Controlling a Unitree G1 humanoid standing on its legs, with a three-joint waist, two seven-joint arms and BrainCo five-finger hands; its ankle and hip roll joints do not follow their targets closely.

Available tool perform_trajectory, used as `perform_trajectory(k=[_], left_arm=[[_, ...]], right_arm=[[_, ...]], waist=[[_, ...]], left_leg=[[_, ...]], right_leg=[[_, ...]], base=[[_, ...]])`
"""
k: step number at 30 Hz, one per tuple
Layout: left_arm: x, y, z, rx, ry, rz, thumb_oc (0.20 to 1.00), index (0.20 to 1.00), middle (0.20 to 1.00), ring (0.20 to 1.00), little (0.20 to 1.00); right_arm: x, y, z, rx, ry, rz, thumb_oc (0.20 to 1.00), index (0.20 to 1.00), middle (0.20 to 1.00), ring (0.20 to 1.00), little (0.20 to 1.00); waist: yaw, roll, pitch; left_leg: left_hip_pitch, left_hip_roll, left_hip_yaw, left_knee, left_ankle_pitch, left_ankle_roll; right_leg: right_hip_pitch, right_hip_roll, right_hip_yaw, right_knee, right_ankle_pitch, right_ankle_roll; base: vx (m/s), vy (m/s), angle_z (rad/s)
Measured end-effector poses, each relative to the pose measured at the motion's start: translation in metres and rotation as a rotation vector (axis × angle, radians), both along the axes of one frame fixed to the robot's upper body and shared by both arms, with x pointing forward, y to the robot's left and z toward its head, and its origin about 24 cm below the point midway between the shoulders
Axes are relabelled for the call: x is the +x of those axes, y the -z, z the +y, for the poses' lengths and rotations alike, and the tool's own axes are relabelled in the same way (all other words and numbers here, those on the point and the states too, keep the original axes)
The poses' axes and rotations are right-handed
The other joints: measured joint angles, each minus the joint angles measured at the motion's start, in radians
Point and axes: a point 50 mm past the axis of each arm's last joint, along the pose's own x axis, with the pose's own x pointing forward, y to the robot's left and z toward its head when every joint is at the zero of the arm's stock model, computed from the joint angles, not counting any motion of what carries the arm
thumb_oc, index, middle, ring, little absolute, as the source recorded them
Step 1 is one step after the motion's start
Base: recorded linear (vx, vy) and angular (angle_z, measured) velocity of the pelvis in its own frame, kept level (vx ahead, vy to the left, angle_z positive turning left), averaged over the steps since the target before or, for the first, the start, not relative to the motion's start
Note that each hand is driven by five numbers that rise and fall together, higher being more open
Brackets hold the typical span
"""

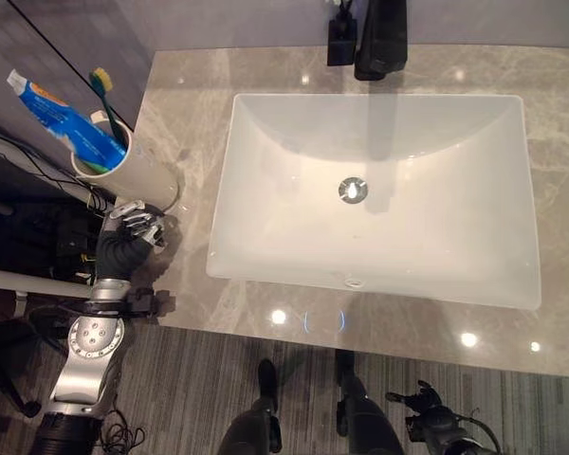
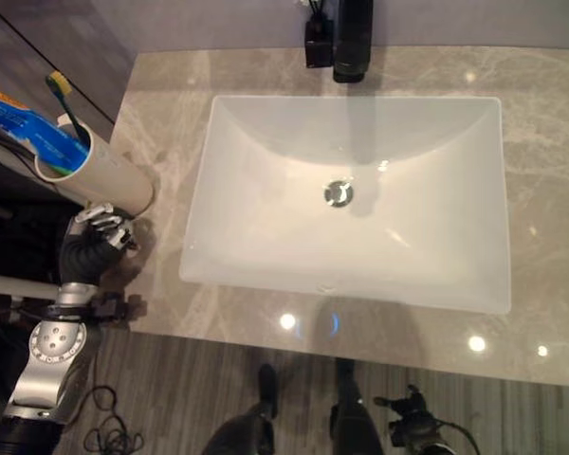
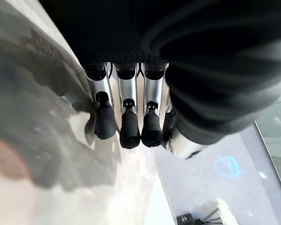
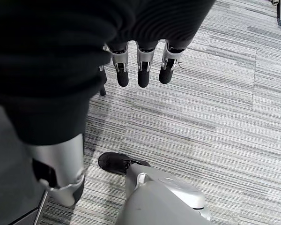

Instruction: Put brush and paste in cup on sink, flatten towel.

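A cream cup (image 1: 140, 173) stands on the grey marble counter (image 1: 559, 199), to the left of the sink. A blue toothpaste tube (image 1: 62, 114) and a green toothbrush (image 1: 104, 95) stick out of its top. My left hand (image 1: 123, 245) hovers at the counter's left front corner, just in front of the cup's base and apart from it. Its fingers (image 3: 129, 126) are curled nearly shut with nothing in them. My right hand (image 1: 438, 422) is low beside me, below the counter's front edge, with loose, empty fingers (image 4: 144, 71) over the floor.
A white rectangular sink basin (image 1: 266, 199) with a metal drain (image 1: 353, 190) takes up the middle of the counter. A black faucet (image 1: 379, 38) stands behind it at the wall. Grey striped flooring (image 4: 225, 117) lies below the counter's front edge.
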Motion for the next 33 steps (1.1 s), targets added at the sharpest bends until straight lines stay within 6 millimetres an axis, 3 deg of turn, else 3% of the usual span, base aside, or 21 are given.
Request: perform_trajectory(k=[11, 20, 33], left_arm=[[0.001, -0.002, 0.003, -0.010, -0.035, -0.016, 0.200, 0.200, 0.200, 0.200, 0.200], [0.016, -0.005, 0.011, -0.004, -0.111, -0.038, 0.200, 0.200, 0.200, 0.200, 0.200], [0.023, -0.009, 0.017, 0.027, -0.206, -0.067, 0.200, 0.200, 0.200, 0.200, 0.200]], right_arm=[[0.000, 0.001, 0.004, 0.008, -0.003, 0.000, 1.000, 1.000, 1.000, 1.000, 1.000], [0.001, 0.001, 0.004, 0.008, -0.004, -0.006, 1.000, 1.000, 1.000, 1.000, 1.000], [0.000, 0.002, 0.008, 0.006, -0.042, -0.004, 1.000, 1.000, 1.000, 1.000, 1.000]], waist=[[-0.001, 0.000, 0.000], [-0.005, -0.001, -0.002], [-0.029, -0.032, -0.020]], left_leg=[[-0.010, 0.001, 0.000, 0.000, 0.002, -0.002], [-0.009, 0.001, 0.004, 0.000, 0.002, -0.002], [-0.012, 0.009, 0.026, 0.000, 0.004, -0.006]], right_leg=[[-0.009, 0.001, 0.000, 0.000, 0.003, -0.004], [-0.013, 0.003, 0.008, 0.000, 0.004, -0.004], [-0.027, 0.016, 0.028, 0.001, 0.010, -0.005]], base=[[0.00, 0.000, 0.00], [0.00, -0.006, -0.02], [0.00, -0.006, -0.04]])
